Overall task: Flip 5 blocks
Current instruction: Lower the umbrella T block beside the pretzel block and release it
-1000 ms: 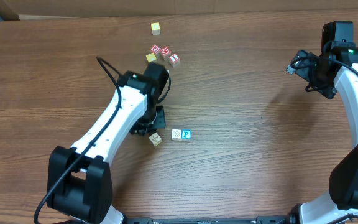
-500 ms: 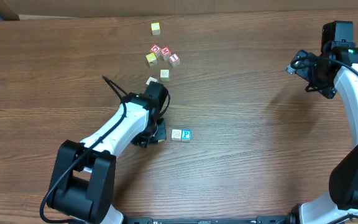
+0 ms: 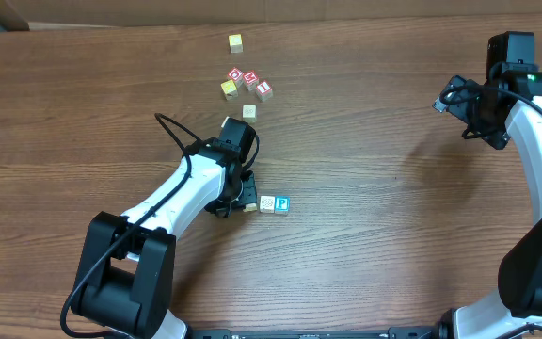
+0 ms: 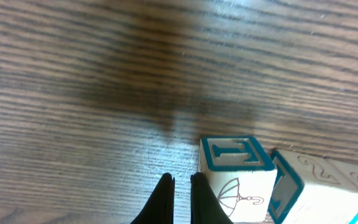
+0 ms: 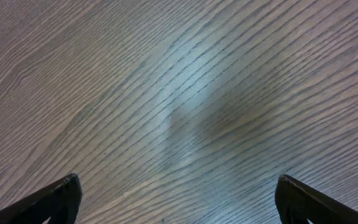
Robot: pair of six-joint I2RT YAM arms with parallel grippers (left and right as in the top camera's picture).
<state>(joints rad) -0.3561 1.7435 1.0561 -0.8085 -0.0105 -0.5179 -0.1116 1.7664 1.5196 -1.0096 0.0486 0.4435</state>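
The surface (image 3: 365,235) was brown with fine wood grain. The block (image 4: 236,168) just right of the black left fingers (image 4: 162,200) was cream. Its side carried a blue-green bordered letter, and its top a thin dark umbrella drawing. Beyond it lay the blue "P" block (image 3: 281,203). Farther from the fingers lay red-and-white cubes (image 3: 250,82) and yellow cubes (image 3: 236,42).

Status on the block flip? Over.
Left pincer shut, empty, tips low beside the end block of the row. Right pincer open, far off to the side. Nothing in the way.
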